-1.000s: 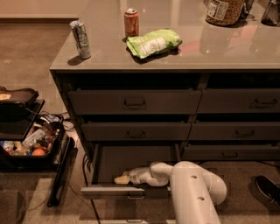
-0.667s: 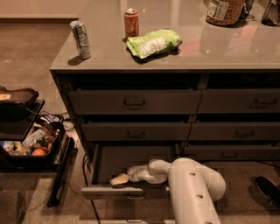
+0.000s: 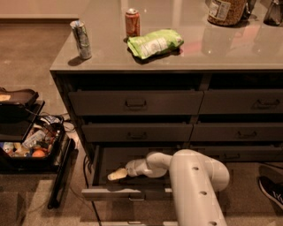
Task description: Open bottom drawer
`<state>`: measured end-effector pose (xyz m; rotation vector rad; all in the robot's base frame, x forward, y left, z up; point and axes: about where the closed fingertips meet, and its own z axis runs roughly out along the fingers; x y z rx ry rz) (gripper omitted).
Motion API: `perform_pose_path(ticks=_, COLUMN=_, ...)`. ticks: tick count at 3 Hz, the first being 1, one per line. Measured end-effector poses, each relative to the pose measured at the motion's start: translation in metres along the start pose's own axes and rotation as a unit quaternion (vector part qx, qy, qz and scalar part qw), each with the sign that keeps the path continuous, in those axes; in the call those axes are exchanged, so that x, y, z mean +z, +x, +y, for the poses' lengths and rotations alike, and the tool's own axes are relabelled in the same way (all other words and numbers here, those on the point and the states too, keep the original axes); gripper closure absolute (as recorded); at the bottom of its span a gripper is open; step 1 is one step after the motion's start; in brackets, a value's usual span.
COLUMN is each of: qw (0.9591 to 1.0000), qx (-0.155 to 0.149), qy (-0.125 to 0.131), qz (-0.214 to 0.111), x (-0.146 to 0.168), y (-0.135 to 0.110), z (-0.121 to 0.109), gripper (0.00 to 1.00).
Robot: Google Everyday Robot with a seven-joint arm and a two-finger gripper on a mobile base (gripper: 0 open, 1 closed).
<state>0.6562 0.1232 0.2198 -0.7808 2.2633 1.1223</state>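
1. One white arm (image 3: 194, 181) is entering from the lower edge of the camera view. Its thick upper link is rising from the bottom of the frame, then bending at a rounded elbow in front of the lower right drawers.
2. Its slimmer forearm and wrist (image 3: 141, 167) are reaching leftward and slightly downward from the elbow, lying almost level.
3. At the wrist's end the tan-tipped jaws are pointing left and sitting over the inside of the bottom drawer (image 3: 128, 193), behind its front panel. I cannot tell whether they are open or closed, but they are not gripping anything.
4. That drawer is standing pulled out from the left stack, low near the floor. Its slim front panel is well forward of the two taller fronts above it, the top drawer (image 3: 135, 102) and the middle drawer (image 3: 137, 132), which are both sitting flush.
5. On the desk (image 3: 212, 53) a silver can (image 3: 82, 39) is standing at the left edge. A red can (image 3: 132, 22) is standing just behind a green bag (image 3: 154, 43), and a jar (image 3: 225, 11) is sitting far right.
6. Beside the desk, a black bin (image 3: 26, 150) holding small items is resting on the floor at left.
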Motion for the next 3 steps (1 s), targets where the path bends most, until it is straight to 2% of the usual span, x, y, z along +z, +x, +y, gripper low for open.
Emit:
perform_pose_path(ticks=1, qw=0.9998, qx=-0.009, qy=0.009, qz=-0.015, x=-0.012, y=0.012, z=0.012, gripper=0.00)
perform_pose_path(ticks=2, qw=0.9991, qx=-0.019, qy=0.018, qz=-0.032, x=-0.027, y=0.048, z=0.043, gripper=0.00)
perform_pose_path(ticks=3, qw=0.9992, qx=-0.019, qy=0.018, qz=-0.032, x=-0.027, y=0.049, z=0.043, gripper=0.00)
